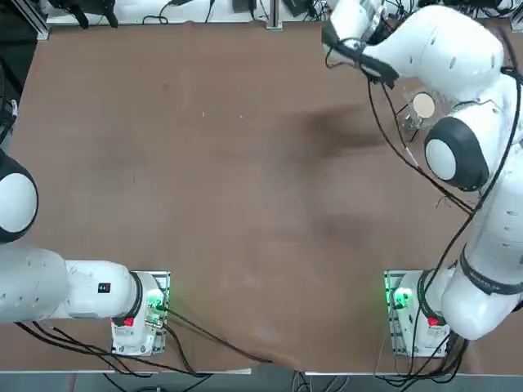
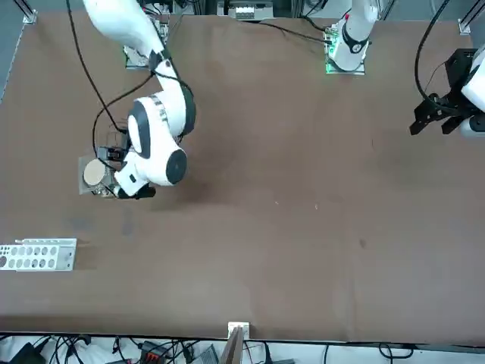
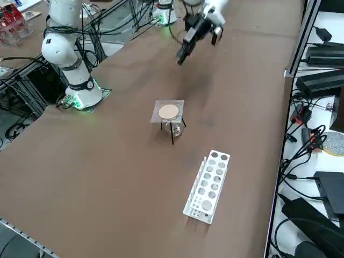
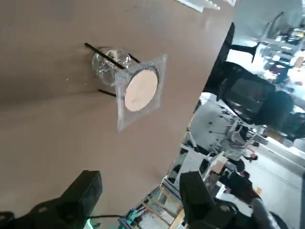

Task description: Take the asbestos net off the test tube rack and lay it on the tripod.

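Asbestos net (image 3: pixel 168 112) atop tripod (image 3: pixel 173 130), brown table (image 3: pixel 107 161)

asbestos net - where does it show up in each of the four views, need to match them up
Top view: the asbestos net sits far right, upper part, partly hidden by the right arm.
Front view: far left, mid-height, beside the arm's gripper.
Right side view: centre, lying on the tripod.
Right wrist view: upper middle, beyond the open right gripper.
Shared landmark: the test tube rack, standing apart from the net with nothing on it.
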### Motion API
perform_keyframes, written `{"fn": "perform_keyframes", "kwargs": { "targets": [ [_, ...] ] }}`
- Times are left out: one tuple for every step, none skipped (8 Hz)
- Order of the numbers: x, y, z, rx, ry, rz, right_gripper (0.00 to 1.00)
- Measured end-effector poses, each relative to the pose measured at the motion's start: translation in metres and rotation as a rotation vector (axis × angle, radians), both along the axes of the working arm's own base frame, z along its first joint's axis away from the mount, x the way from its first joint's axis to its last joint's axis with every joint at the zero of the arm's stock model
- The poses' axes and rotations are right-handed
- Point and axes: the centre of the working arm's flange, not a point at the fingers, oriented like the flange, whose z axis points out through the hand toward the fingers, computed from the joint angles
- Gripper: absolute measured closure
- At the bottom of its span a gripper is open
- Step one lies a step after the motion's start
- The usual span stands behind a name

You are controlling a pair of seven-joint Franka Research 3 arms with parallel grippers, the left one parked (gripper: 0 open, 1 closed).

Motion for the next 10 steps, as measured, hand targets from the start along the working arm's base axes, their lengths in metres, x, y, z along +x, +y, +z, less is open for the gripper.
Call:
{"fn": "perform_keyframes", "kwargs": {
  "targets": [
    [0.009, -0.007, 0.025, 0.051, 0.009, 0.004, 0.01],
    [0.02, -0.025, 0.045, 0.106, 0.015, -0.006, 0.01],
    [0.033, -0.054, 0.061, 0.169, 0.025, -0.023, 0.01],
    [0.043, -0.082, 0.074, 0.241, 0.037, -0.039, 0.01],
    [0.049, -0.108, 0.092, 0.326, 0.029, -0.061, 0.01],
    [0.051, -0.133, 0.116, 0.42, -0.001, -0.089, 0.01],
    [0.048, -0.158, 0.143, 0.517, -0.043, -0.121, 0.01],
    [0.042, -0.183, 0.169, 0.608, -0.087, -0.151, 0.01],
    [0.037, -0.21, 0.189, 0.681, -0.118, -0.166, 0.01],
    [0.033, -0.238, 0.202, 0.743, -0.135, -0.163, 0.01]
  ]
}}
